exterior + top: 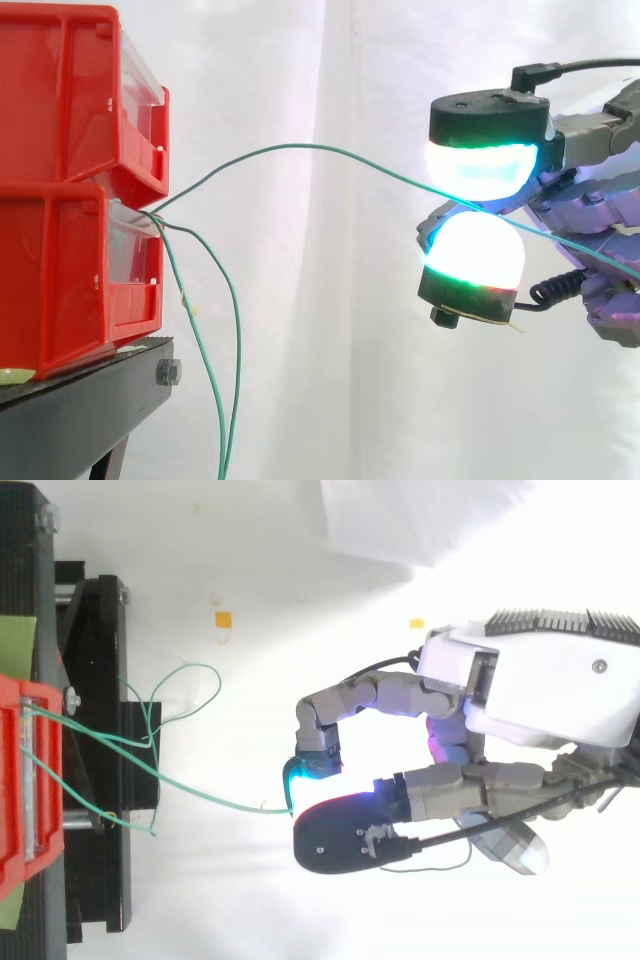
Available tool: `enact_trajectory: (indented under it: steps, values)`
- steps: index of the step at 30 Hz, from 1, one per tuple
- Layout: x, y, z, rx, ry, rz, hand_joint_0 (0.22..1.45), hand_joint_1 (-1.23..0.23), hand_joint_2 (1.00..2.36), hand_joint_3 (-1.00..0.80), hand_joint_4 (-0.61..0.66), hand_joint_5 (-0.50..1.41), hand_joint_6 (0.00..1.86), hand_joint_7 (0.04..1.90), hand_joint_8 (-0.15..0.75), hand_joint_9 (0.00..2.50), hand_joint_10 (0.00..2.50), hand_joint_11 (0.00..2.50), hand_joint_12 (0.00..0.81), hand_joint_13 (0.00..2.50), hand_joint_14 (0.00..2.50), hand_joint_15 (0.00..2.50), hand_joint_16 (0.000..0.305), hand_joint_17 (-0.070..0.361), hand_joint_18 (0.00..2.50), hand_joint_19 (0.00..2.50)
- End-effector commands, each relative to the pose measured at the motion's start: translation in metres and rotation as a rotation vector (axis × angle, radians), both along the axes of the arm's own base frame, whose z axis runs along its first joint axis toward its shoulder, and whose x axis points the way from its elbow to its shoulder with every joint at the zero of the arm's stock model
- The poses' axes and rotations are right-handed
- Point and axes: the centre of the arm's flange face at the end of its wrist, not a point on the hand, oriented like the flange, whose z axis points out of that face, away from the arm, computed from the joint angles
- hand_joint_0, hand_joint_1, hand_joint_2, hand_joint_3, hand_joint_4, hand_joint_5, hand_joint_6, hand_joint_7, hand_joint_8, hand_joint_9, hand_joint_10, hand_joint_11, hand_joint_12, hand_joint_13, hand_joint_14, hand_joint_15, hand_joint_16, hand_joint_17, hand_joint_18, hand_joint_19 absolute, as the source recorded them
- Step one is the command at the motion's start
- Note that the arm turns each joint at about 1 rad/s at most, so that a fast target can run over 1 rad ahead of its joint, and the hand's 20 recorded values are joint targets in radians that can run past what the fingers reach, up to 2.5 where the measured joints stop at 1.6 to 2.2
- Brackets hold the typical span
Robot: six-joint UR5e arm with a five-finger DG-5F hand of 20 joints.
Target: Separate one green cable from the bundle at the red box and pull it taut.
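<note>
Cyan-white fingertips (480, 168) of the hand (540, 695) are pinching one green cable (300, 146) between them, the fingers curling in on it well apart from the red bins (60, 200). That thin cable is running from the gap between the two stacked bins to the pads in a shallow arch, bowing slightly instead of lying straight. Other green strands (235, 340) are hanging slack from the same spot, dropping past the black stand (80, 410). Behind everything, a white curtain (330, 300) is hanging.
</note>
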Motion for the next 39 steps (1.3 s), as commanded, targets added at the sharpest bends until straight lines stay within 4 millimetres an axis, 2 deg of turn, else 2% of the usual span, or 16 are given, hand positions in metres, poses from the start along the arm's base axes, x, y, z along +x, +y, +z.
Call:
enact_trajectory:
  steps: [1,4,8,17,22,24,25,26,29,33,34,39]
  values:
    - [0.0,-0.0001,0.0,0.0,0.0,0.0,0.68,-0.48,1.0,-0.5,-0.06,0.15,0.5,1.29,0.172,2.26,0.03,0.73,0.394,1.78,0.03,0.84,0.042,0.095,1.26,0.91]
    - [0.0,-0.0001,0.0,0.0,0.0,0.0,0.7,-0.52,1.0,-0.5,-0.06,0.15,0.5,1.29,0.165,2.26,0.03,0.74,0.39,1.78,0.03,0.85,0.042,0.095,1.26,0.91]
    - [0.0,-0.0001,0.0,0.0,0.0,0.0,0.72,-0.59,1.01,-0.39,-0.05,0.15,0.5,1.29,0.159,2.26,0.03,0.75,0.391,1.78,0.02,0.84,0.042,0.095,1.26,0.91]
    - [0.0,-0.0002,0.0001,0.004,-0.001,-0.003,0.73,-0.64,1.02,-0.29,-0.07,0.15,0.5,1.29,0.17,2.25,0.03,0.75,0.391,1.77,0.02,0.85,0.042,0.095,1.25,0.92]
    - [0.0,-0.0001,0.0,0.006,-0.001,-0.002,0.73,-0.65,1.02,-0.27,-0.1,0.15,0.5,1.31,0.185,2.24,0.03,0.76,0.395,1.77,0.02,0.83,0.043,0.096,1.25,0.92]
    - [0.0,-0.0002,0.0001,0.005,-0.002,-0.004,0.69,-0.63,1.01,-0.38,-0.08,0.15,0.5,1.31,0.183,2.24,0.03,0.75,0.386,1.77,0.02,0.85,0.044,0.098,1.25,0.92]
    - [0.0,-0.0002,0.0001,0.005,-0.002,-0.004,0.63,-0.61,1.0,-0.49,-0.06,0.15,0.5,1.32,0.177,2.24,0.03,0.73,0.384,1.76,0.02,0.85,0.044,0.099,1.22,0.92]
    - [0.0,-0.0001,0.0,0.006,-0.001,-0.002,0.56,-0.55,1.0,-0.5,-0.04,0.15,0.5,1.31,0.169,2.24,0.03,0.72,0.382,1.76,0.02,0.84,0.047,0.106,1.23,0.91]
    - [0.0,-0.0001,0.0,0.006,-0.001,-0.002,0.44,-0.35,1.0,-0.5,0.0,0.15,0.5,1.3,0.184,2.28,0.02,0.62,0.416,1.81,0.02,0.79,0.058,0.131,1.33,0.82]
    - [0.0,-0.0001,0.0,0.006,-0.001,-0.002,0.42,-0.18,1.0,-0.5,-0.01,0.15,0.5,1.29,0.17,2.27,0.02,0.58,0.418,1.8,0.02,0.77,0.059,0.132,1.33,0.82]
    - [0.0,-0.0001,0.0,0.006,-0.001,-0.002,0.45,-0.13,1.0,-0.5,-0.02,0.15,0.5,1.3,0.144,2.26,0.02,0.59,0.396,1.77,0.02,0.78,0.054,0.12,1.27,0.86]
    - [0.0,-0.0001,0.0,0.004,-0.001,-0.002,0.6,-0.27,1.0,-0.5,-0.05,0.15,0.5,1.28,0.109,2.27,0.02,0.65,0.383,1.74,0.02,0.79,0.043,0.097,1.2,0.9]
